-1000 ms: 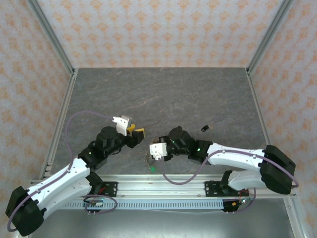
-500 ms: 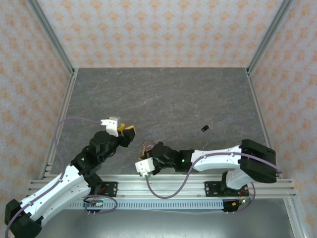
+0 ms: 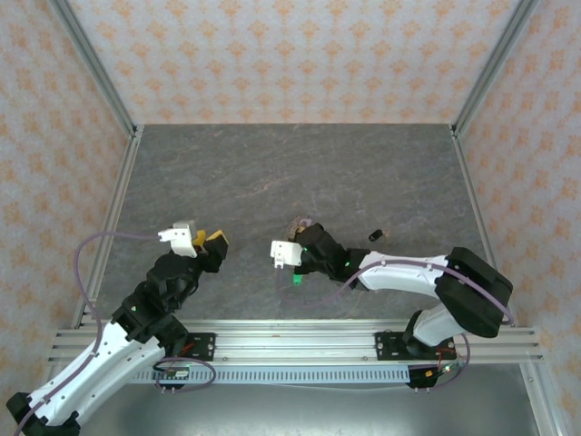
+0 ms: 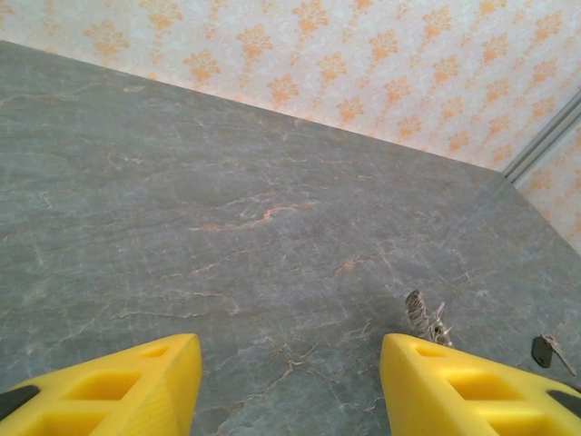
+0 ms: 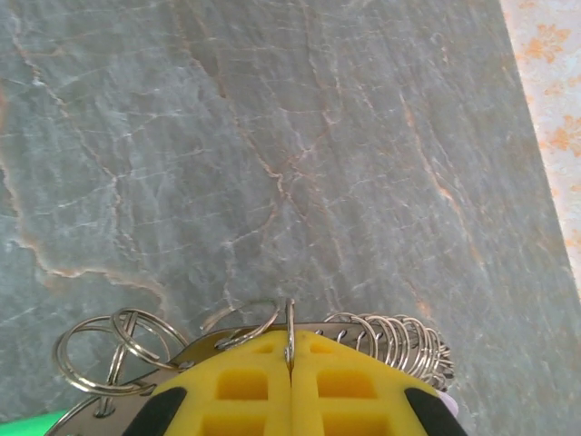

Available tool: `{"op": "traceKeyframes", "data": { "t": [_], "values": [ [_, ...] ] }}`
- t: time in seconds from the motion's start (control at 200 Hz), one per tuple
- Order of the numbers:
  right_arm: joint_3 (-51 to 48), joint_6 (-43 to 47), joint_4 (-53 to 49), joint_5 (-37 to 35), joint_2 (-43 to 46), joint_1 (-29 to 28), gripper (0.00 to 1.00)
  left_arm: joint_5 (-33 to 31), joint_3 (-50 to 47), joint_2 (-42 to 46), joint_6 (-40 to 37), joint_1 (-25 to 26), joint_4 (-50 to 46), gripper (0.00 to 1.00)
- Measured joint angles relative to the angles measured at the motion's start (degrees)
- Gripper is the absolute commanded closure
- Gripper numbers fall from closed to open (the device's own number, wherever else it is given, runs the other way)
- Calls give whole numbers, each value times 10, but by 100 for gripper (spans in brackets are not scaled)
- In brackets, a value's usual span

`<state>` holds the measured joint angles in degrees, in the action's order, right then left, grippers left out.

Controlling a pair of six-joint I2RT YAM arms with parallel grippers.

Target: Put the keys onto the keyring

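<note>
On the table, from above: a grey stone-patterned table is seen, closed in by a patterned wall.
Left gripper, from above: the left gripper is placed at 9 o'clock of the right gripper, well apart from it. Its yellow fingers are spread and nothing is held.
Right gripper, from above: the right gripper is pointed toward 9 o'clock, with its tips brought together on the keyring.
Keyring, from above: the keyring is seen at the right gripper's tip, near the middle of the table.
Green key, from above: a green key is seen at 6 o'clock of the right gripper. Whether it is joined to the keyring cannot be told.
Dark key, from above: a dark key is laid on the table at 3 o'clock of the keyring, apart from it.
Left wrist view, gripper: the left gripper is held wide open, and bare table is seen between the fingers.
Left wrist view, things: the keyring is seen at 2 o'clock of the gap, and the dark key at 4 o'clock of the keyring.
Right wrist view, gripper: the right gripper is fully closed, and a thin ring of the keyring is pinched in the seam between the fingers.
Right wrist view, keyring: the keyring is spread across the fingertips, with a coil at 2 o'clock and loose rings at 9 o'clock.
Right wrist view, green key: a strip of the green key is caught at 8 o'clock.
</note>
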<state>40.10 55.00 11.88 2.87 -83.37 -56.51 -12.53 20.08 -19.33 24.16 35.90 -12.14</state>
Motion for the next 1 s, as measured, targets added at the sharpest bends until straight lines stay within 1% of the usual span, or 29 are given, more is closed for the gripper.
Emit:
{"op": "traceKeyframes", "data": {
  "t": [0.105, 0.27, 0.375, 0.455, 0.51, 0.656, 0.771, 0.871, 0.996],
  "values": [
    [3, 12, 1, 6, -4, -17, 100, -6, 0, 4, 3, 0, -15, 45],
    [-3, 34, 18, 7, -55, -90, 100, -19, 0, 6, 10, 0, -26, 45],
    [-18, 36, 27, -2, -61, -99, 100, -22, 0, 6, 13, 0, -31, 45],
    [-30, 29, 46, -5, -52, -87, 100, -25, 0, 6, 14, 0, -31, 44],
    [-37, 19, 53, 7, -33, -73, 100, -25, 0, 6, 13, 0, -31, 44],
    [-73, -26, 103, 61, 37, -27, 100, -20, 0, 6, 13, 0, -31, 43],
    [-103, -60, 146, 99, 75, -5, 100, -7, -2, 6, 7, 0, -25, 43],
    [-125, -85, 172, 130, 94, 7, 100, 17, -9, 1, -4, 0, -7, 42],
    [-142, -112, 178, 177, 118, 25, 100, 73, -11, -28, -31, 0, 33, 43]
  ]
}}
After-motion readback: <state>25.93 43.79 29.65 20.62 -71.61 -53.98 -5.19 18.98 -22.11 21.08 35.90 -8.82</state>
